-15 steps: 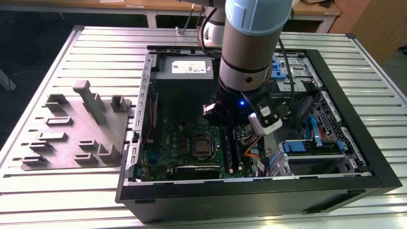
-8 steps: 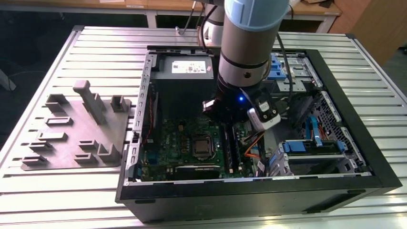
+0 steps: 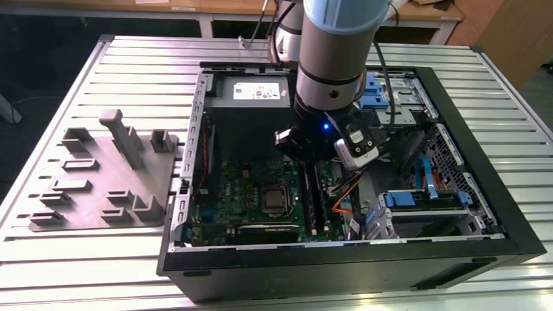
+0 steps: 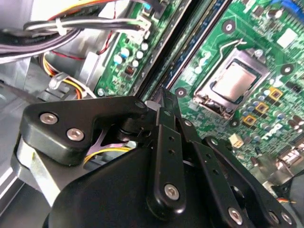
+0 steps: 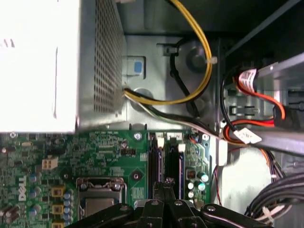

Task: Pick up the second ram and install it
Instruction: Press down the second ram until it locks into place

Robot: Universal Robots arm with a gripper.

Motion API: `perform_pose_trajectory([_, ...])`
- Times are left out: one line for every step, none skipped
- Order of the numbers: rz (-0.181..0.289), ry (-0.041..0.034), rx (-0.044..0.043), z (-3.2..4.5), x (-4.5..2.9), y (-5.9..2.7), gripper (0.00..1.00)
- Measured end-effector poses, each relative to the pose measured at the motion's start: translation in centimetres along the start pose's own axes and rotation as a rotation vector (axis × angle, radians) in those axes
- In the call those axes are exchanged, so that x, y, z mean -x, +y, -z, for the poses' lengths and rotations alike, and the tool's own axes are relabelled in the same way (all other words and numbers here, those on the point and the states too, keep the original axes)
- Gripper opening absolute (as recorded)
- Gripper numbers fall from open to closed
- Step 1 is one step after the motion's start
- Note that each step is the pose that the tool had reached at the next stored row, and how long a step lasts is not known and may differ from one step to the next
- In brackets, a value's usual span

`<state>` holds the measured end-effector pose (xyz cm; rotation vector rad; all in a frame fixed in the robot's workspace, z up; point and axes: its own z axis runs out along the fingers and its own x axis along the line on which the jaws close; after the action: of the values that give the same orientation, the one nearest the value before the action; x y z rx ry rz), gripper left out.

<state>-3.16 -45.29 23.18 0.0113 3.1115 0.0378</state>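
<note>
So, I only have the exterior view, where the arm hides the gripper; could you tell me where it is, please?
Observer: In the first wrist view the gripper is over the memory slots, at their end nearest the power supply.
Operator: Thank you. Is a ram in there?
Observer: A blue-edged ram stands in the slot by the gripper. I cannot tell whether the two touch.
Operator: And are any cables in the way?
Observer: The yellow cable loops beside the power supply, off the board and apart from the slots.
</note>
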Motion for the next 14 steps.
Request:
perform_pose_trajectory([0.0, 0.0, 0.0, -0.01, 0.0, 0.16, 0.1])
perform_pose_trajectory([0.0, 0.0, 0.0001, -0.02, 0.0, 0.33, 0.1])
perform_pose_trajectory([0.0, -0.0001, 0.0001, -0.03, 0.0, 0.5, 0.1])
perform_pose_trajectory([0.0, 0.0, 0.0, -0.03, 0.0, 0.67, 0.1])
perform_pose_trajectory([0.0, 0.0, 0.0, -0.04, 0.0, 0.81, 0.1])
perform_pose_trajectory([0.0, 0.0, 0.0, -0.05, -0.01, 0.95, 0.1])
perform_pose_trajectory([0.0, 0.0, -0.0001, -0.05, -0.01, 1.09, 0.1])
perform_pose_trajectory([0.0, 0.0, -0.0001, -0.06, -0.01, 1.21, 0.1])
perform_pose_trajectory([0.0, -0.0001, 0.0001, -0.08, -0.01, 1.3, 0.1])
perform_pose_trajectory([0.0, 0.0, 0.0001, -0.1, 0.0, 1.34, 0.1])
perform_pose_trajectory([0.0, -0.0001, 0.0002, -0.15, 0.0, 1.35, 0.1])
perform_pose_trajectory([0.0, -0.0001, 0.0001, -0.24, -0.01, 1.35, 0.1])
perform_pose_trajectory([0.0, 0.0, 0.0, -0.33, -0.02, 1.35, 0.1])
perform_pose_trajectory([0.0, 0.0, 0.0, -0.41, -0.02, 1.35, 0.1])
